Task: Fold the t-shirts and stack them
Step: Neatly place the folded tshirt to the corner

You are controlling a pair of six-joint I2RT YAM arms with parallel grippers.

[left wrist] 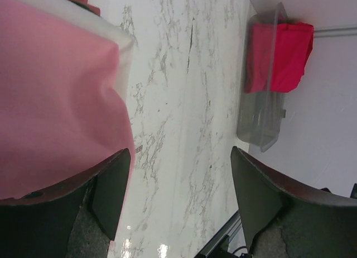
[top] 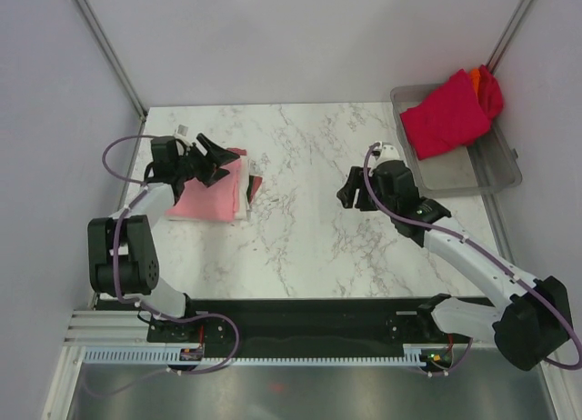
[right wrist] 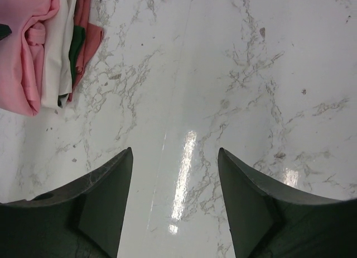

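Observation:
A folded stack of t-shirts lies at the table's left: a light pink shirt (top: 209, 197) on top, a cream-white one (top: 244, 191) and a dark red one (top: 252, 185) under it. The stack shows in the right wrist view (right wrist: 28, 51) and the pink shirt fills the left part of the left wrist view (left wrist: 56, 101). My left gripper (top: 218, 161) is open and empty, just above the stack's far edge. My right gripper (top: 350, 193) is open and empty over bare marble at mid-table. A crimson shirt (top: 446, 115) lies crumpled in the grey tray (top: 491, 170), with an orange one (top: 476, 76) behind it.
The grey translucent tray stands at the back right, also in the left wrist view (left wrist: 262, 124). Grey walls and metal frame posts (top: 105, 43) bound the marble table. A black rail (top: 309, 315) runs along the near edge by the arm bases.

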